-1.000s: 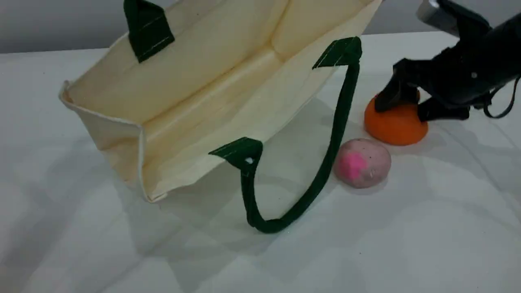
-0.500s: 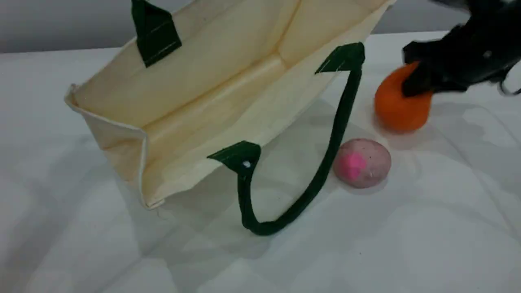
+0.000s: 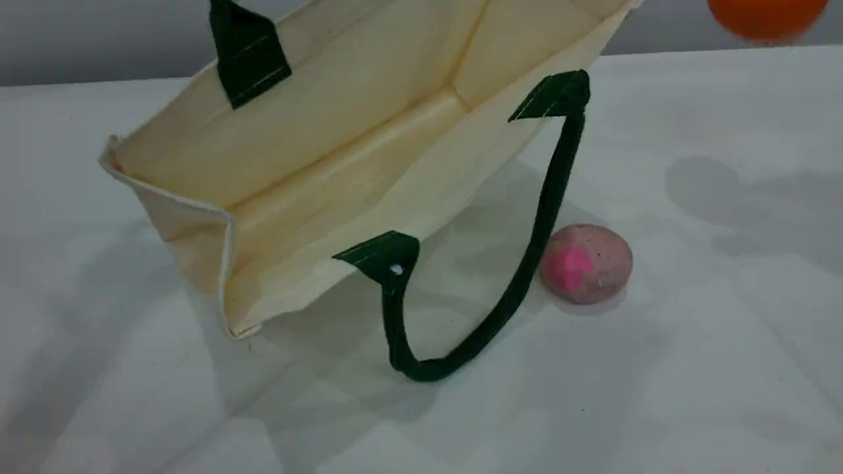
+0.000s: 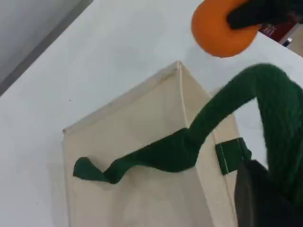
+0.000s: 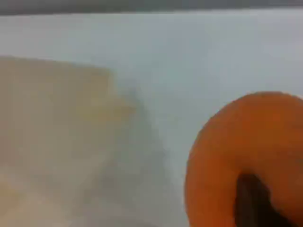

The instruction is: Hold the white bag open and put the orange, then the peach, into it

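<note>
Right gripper (image 4: 255, 18) clamps the orange (image 3: 767, 16), now raised off the table (image 3: 724, 368) to the frame's upper right. Transfer into the white bag (image 3: 369, 151), mouth open at upper left, can proceed; the peach (image 3: 586, 263) waits beside it.

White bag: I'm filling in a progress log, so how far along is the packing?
Done: the left claw holds the white bag open by its green handle. In hand: the right claw carries the orange in the air, right of the bag, not yet over its mouth. Left: drop the orange in, then fetch the peach, which lies on the table beside the lower handle.
</note>
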Controlling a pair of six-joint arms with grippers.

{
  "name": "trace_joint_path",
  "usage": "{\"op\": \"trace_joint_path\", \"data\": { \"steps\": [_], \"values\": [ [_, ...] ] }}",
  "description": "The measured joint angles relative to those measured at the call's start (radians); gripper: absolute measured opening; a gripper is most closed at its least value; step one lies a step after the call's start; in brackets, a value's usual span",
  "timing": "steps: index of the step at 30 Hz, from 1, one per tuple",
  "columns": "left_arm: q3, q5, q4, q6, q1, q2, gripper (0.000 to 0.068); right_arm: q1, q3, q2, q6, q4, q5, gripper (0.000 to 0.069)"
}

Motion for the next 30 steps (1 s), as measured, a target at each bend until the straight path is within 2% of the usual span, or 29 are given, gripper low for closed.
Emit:
{"op": "trace_joint_path", "data": {
  "steps": [6,12,18,23,30],
  "values": [
    [0.000,0.000,0.000,0.000,0.000,0.000,0.0060,0.016,0.000,-0.116,0.015,0.060,0.213,0.0028],
    [0.000,0.000,0.000,0.000,0.000,0.000,0.0060,0.119,-0.001,-0.116,0.020,0.077,0.285,0.0028],
    [0.000,0.000,0.000,0.000,0.000,0.000,0.0060,0.299,-0.001,-0.114,0.020,0.076,0.241,0.0028],
    [0.000,0.000,-0.012,0.000,0.000,0.000,0.0060,0.433,-0.001,-0.112,0.024,0.074,0.139,0.0028],
    [0.000,0.001,-0.039,0.000,0.000,0.000,0.0060,0.543,-0.001,-0.042,0.027,0.114,-0.030,0.0028]
  ]
}}
